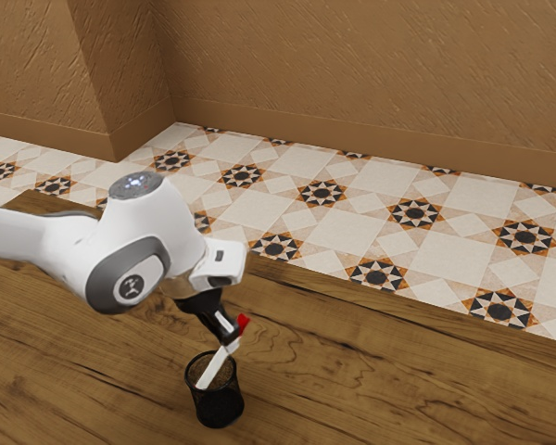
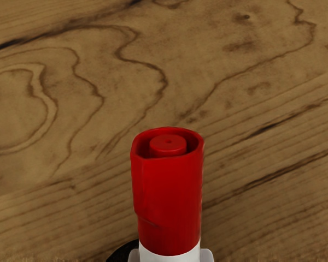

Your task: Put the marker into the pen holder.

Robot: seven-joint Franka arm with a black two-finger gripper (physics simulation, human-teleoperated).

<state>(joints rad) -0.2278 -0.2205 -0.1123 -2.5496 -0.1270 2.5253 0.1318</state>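
slanting — marker at pen holder edge

The table is wood, grained and fairly matt. The marker looks like smooth plastic, its red end softly glossy. The pen holder resembles dark mesh. The arm has a smooth, white, plastic-like shell. The wall looks rough; the floor tiles, smooth.

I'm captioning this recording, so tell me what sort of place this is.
Likely a room in a home, rendered in simulation: star-patterned floor tiles, a textured brown wall and a wood-grain tabletop.
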